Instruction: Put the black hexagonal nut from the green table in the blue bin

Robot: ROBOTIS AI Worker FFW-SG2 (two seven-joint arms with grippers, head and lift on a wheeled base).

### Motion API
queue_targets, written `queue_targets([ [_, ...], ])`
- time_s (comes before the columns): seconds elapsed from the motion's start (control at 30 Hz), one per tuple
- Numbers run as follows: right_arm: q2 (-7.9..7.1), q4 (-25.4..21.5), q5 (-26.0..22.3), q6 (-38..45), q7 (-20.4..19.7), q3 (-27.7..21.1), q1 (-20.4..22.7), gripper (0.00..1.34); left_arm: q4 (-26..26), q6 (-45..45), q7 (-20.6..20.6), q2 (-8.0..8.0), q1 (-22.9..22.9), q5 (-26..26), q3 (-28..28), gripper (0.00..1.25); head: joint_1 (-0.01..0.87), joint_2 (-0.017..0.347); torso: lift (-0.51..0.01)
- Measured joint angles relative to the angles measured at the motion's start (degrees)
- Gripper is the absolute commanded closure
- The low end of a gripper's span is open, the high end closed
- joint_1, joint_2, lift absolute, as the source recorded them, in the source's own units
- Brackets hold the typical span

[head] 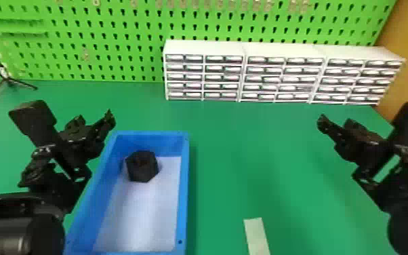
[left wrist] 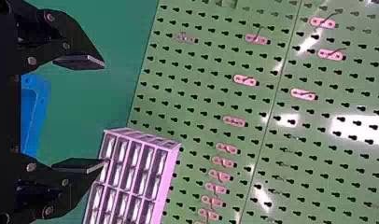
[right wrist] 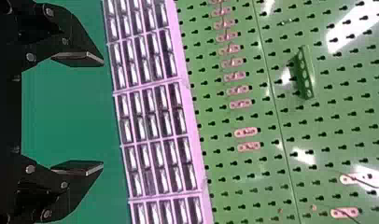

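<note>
The black hexagonal nut (head: 142,166) lies inside the blue bin (head: 184,190), on its pale floor towards the far left corner. My left gripper (head: 93,123) is held beside the bin's far left corner, apart from the nut. In the left wrist view the left gripper (left wrist: 103,114) is open with nothing between its fingers, and part of the blue bin (left wrist: 37,88) shows behind them. Over the table's right side is my right gripper (head: 335,123). The right wrist view has the right gripper (right wrist: 102,115) open and holding nothing.
White drawer units (head: 284,51) stand along the back of the green table (head: 247,152), before a green pegboard (head: 111,44). A pale strip (head: 257,235) lies near the front, right of the bin. A small black tripod (head: 6,79) stands at the back left.
</note>
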Motion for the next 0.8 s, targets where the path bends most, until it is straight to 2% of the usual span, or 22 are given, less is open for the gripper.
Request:
queue_targets([
  [0.37, 1.06, -0.1, -1.8, -3.3, 0.0, -3.4, 2.6, 0.48, 0.0, -0.1, 0.0, -0.03, -0.5, 0.0, 1.0, 0.50, 0.692, 0.008, -0.097],
  [0.8, 0.34, -0.1, -2.0, -3.7, 0.0, -3.7, 2.2, 0.48, 0.1, -0.1, -1.2, -0.06, -0.8, -1.2, 2.9, 0.50, 0.692, 0.008, -0.097],
])
